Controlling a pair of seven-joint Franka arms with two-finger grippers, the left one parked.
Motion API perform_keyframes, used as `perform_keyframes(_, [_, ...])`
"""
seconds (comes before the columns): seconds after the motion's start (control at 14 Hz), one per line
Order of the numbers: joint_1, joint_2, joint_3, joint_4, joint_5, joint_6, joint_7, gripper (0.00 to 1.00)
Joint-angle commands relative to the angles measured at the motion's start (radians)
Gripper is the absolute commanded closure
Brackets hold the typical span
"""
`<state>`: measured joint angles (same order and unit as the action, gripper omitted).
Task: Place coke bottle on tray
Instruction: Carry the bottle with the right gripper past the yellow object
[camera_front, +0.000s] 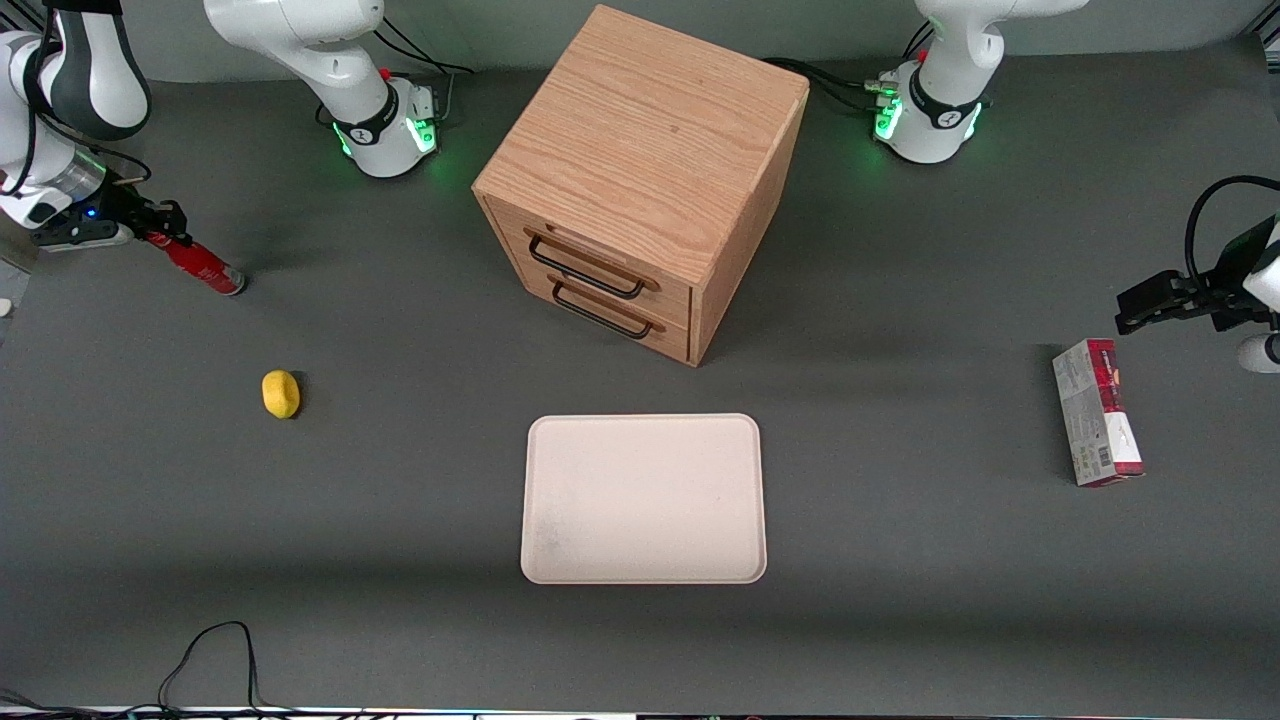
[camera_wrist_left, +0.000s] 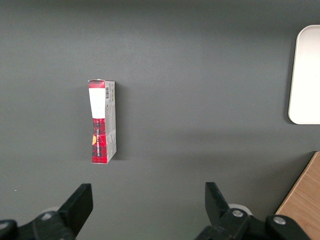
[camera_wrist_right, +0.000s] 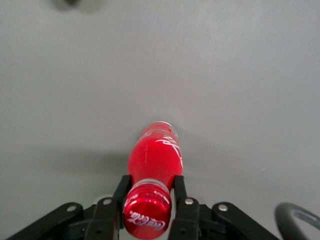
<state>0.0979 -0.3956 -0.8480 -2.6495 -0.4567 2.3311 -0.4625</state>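
The gripper (camera_wrist_right: 148, 196) is clamping the coke bottle (camera_front: 197, 262) near its cap, apparently tilted over the table, so it is needing a steady carry to the tray (camera_front: 644, 497).

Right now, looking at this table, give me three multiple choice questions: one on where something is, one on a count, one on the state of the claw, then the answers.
1. Where is the lemon?
A. On the tray
B. On the table, nearer the front camera than the coke bottle
C. On top of the cabinet

2. How many drawer handles does the wooden cabinet show?
A. One
B. Two
C. Three

3. What is the claw doing?
A. Shut on the coke bottle's neck
B. Open above the tray
C. Holding the carton

Answers: 1 B, it lies on bare table, off the tray. 2 B, two dark handles, stacked. 3 A, its fingers clamp just below the cap of the coke bottle.
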Motion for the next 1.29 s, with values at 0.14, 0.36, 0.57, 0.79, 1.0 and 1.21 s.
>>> perform_keyframes(0.14, [0.011, 0.079, 0.237, 0.233, 0.178, -0.171, 0.123, 1.00])
perform_keyframes(0.36, [0.011, 0.190, 0.390, 0.469, 0.315, -0.352, 0.217, 1.00])
perform_keyframes(0.57, [-0.001, 0.343, 0.553, 0.788, 0.398, -0.551, 0.365, 1.00])
perform_keyframes(0.79, [-0.003, 0.484, 0.659, 1.085, 0.467, -0.694, 0.533, 1.00])
perform_keyframes(1.0, [-0.004, 0.610, 0.771, 1.313, 0.497, -0.785, 0.680, 1.00])
perform_keyframes(1.21, [-0.007, 0.739, 0.918, 1.498, 0.481, -0.788, 0.850, 1.00])
